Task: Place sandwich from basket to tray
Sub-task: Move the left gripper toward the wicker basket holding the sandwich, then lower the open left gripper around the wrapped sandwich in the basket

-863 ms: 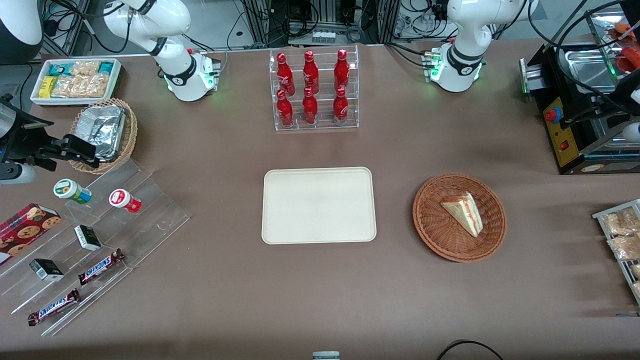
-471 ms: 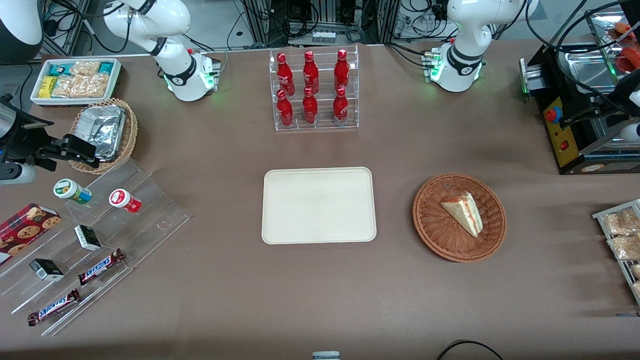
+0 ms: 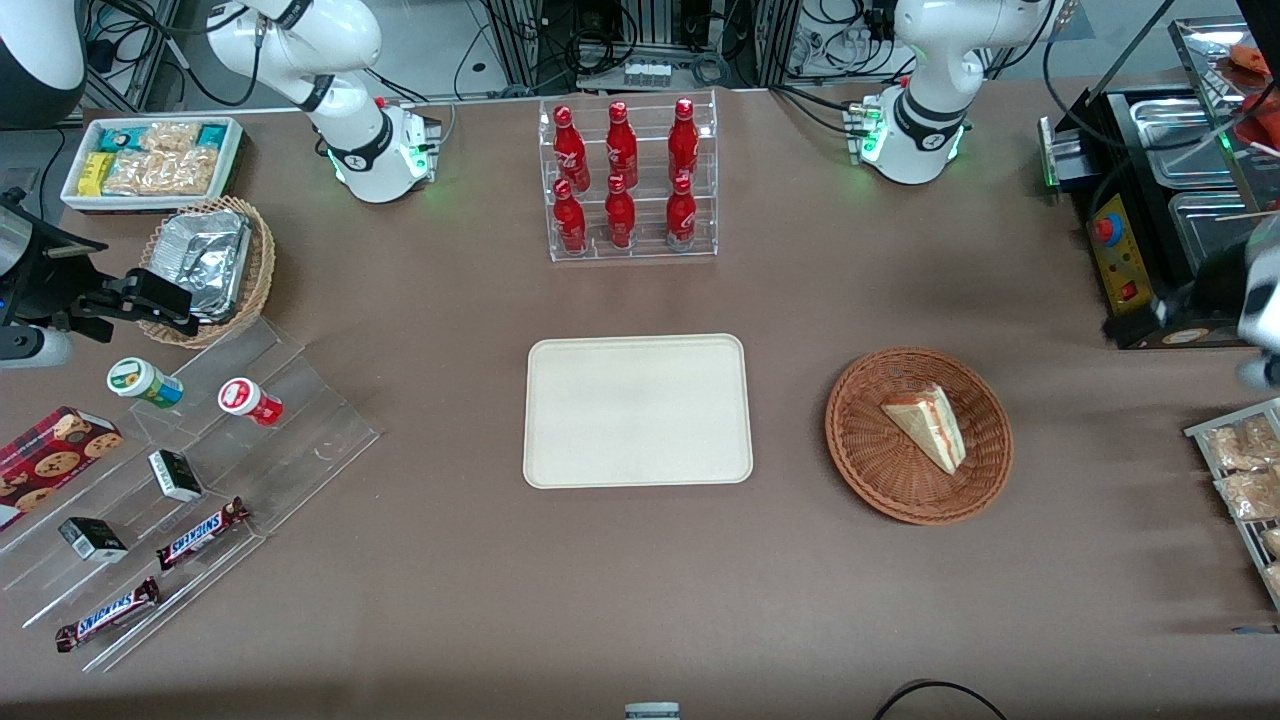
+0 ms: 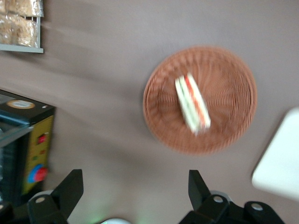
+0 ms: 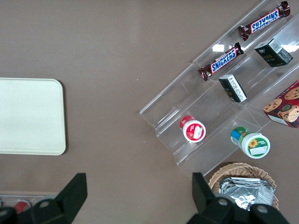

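Observation:
The sandwich (image 3: 927, 427) is a pale triangular wedge with red and green filling, lying in the round reddish-brown wicker basket (image 3: 880, 470). The cream tray (image 3: 637, 410) lies flat beside the basket, toward the parked arm's end, with nothing on it. My left gripper (image 3: 1180, 300) hangs blurred near the black machine at the working arm's end. It is a little farther from the front camera than the basket and well apart from it. The left wrist view shows the gripper (image 4: 134, 177) open with nothing between its fingers, plus the sandwich (image 4: 192, 102), the basket (image 4: 229, 93) and a corner of the tray (image 4: 280, 168).
A black machine with a red button (image 3: 1130, 260) stands by the gripper. A wire rack of snack packets (image 3: 1240, 470) sits at the table's edge near the basket. A clear rack of red bottles (image 3: 627, 180) stands farther from the camera than the tray.
My left gripper has swung from over the black machine toward the front camera and the basket, and it shows blurred. Sandwich, basket and tray have not moved.

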Action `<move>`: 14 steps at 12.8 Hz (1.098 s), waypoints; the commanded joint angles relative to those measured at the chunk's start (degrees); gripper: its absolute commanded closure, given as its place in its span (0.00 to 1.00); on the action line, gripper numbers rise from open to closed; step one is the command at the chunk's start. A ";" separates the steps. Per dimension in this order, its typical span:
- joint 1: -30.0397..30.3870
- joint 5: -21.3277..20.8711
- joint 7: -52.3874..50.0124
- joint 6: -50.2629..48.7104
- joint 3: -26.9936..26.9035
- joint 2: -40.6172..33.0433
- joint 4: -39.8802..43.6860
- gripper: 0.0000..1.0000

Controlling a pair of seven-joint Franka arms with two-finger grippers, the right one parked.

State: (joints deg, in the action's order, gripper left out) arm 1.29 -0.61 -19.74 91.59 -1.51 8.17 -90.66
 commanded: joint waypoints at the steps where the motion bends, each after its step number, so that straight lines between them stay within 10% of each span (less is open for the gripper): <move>1: -0.23 -0.63 -12.12 8.76 0.28 1.48 -6.09 0.01; 14: -8.85 -0.71 -33.08 33.74 0.36 10.46 -21.39 0.01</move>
State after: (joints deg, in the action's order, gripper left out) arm -7.35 -0.60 -51.79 123.27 -0.70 19.88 -109.75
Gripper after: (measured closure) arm 0.004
